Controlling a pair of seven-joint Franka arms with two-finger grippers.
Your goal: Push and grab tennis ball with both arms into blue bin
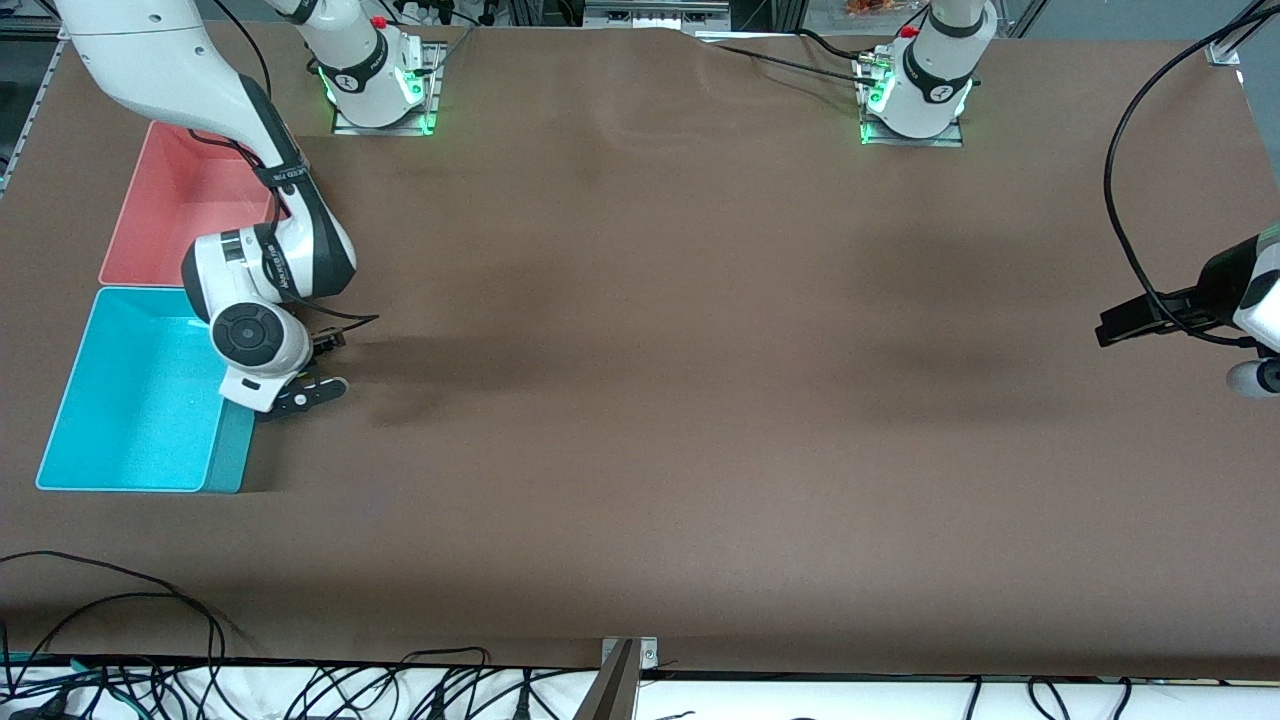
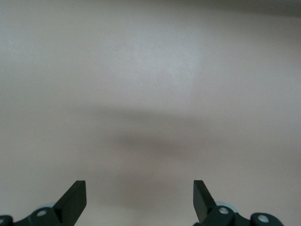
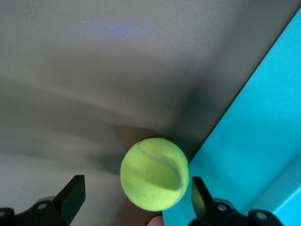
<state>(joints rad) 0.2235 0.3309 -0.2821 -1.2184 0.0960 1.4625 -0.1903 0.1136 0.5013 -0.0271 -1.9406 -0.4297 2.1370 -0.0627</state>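
Tennis ball (image 3: 154,173) hidden in front view; edge cropped.

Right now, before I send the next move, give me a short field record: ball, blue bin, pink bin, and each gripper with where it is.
ball: tennis ball on the table, between the right gripper's open jaws, beside the blue bin's wall; hidden in the front view
blue bin: blue bin at the right arm's end of the table, nothing seen in it
pink bin: pink bin beside the blue bin, farther from the front camera
right gripper: right gripper low beside the blue bin, jaws open around the ball
left gripper: left gripper waiting over bare table at the left arm's end, jaws open
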